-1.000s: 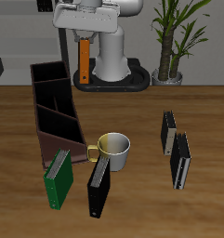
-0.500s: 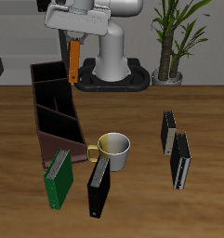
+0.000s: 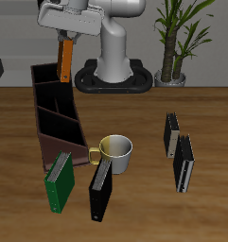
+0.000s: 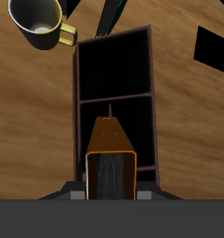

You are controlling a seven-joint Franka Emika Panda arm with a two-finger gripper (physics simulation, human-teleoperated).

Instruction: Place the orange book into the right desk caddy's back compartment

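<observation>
1. The right desk caddy [image 3: 55,112] lay on the bench [image 3: 144,203] as the landmark; its back compartment [image 3: 47,77] was the end cell farthest from the bench's front edge
2. The orange book [image 3: 65,59] hung on end above that back compartment, tilted slightly, clear of the caddy's walls, with the claw [image 3: 67,36] clamped on its upper end
3. In the wrist view the orange book [image 4: 110,153] pointed down into the caddy [image 4: 113,93]; the step seemed to be lining up, then lowering
4. To do it well, I judged the book should be squared to the cell's walls and lowered behind the divider before letting go
5. A mug [image 3: 115,149] stood beside the caddy's near end, its handle almost touching it
</observation>
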